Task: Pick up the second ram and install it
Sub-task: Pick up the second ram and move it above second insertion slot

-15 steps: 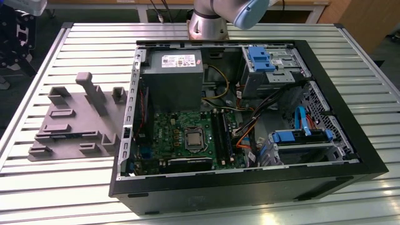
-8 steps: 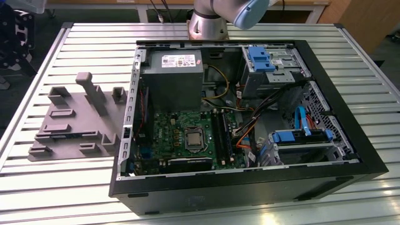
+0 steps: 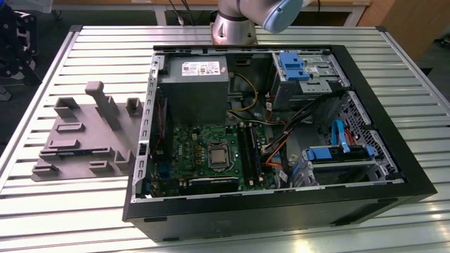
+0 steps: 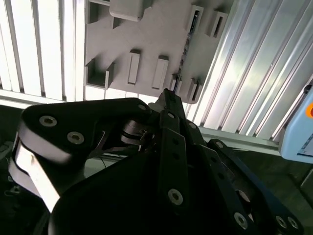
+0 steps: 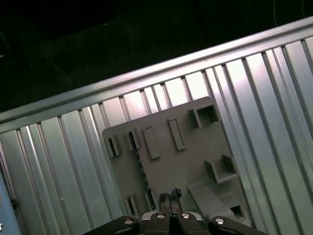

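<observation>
The gripper [image 4: 168, 94] hangs with its jaws closed on nothing above the gray holder [image 4: 156, 34]. Its tips are well above the ram [image 4: 186, 46], which stands on edge in a groove there, so I judge the pick-up not yet begun. A grasp would call for parted jaws squared across the thin stick; the slots [image 3: 246, 153] lie well apart in the case [image 3: 281, 213].

At twelve o'clock in the exterior view the arm [image 3: 243, 18] is cut off by the frame's edge. In the second wrist view the second ram [image 4: 185, 49] stands edge-on in the grey holder [image 4: 161, 29]. Its chips are too small to tell, and its near end is hidden behind the hand [image 4: 168, 95].
</observation>
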Robot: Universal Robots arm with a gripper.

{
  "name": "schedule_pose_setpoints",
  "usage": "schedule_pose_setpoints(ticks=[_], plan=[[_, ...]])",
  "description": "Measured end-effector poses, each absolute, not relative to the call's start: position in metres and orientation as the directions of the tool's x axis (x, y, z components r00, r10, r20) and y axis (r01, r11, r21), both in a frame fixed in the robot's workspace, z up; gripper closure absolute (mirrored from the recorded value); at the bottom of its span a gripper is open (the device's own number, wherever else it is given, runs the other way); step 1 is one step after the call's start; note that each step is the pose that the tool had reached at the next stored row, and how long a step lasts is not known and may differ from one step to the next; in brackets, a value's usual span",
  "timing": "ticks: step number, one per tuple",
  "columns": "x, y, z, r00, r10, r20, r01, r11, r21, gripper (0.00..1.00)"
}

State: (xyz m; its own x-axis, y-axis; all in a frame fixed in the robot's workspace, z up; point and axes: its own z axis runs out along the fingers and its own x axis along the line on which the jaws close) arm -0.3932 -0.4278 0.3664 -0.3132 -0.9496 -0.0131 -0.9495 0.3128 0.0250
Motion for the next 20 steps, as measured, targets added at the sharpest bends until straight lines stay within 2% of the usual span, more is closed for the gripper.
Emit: schedule_pose_setpoints(ticks=[5,20], plan=[[-0.3932,-0.4278,0.3658,-0.262,-0.965,-0.013,-0.965,0.262,0.025,0.89],[-0.3932,-0.4278,0.3626,0.001,-1.0,-0.013,-1.0,-0.001,0.024,0.89]])
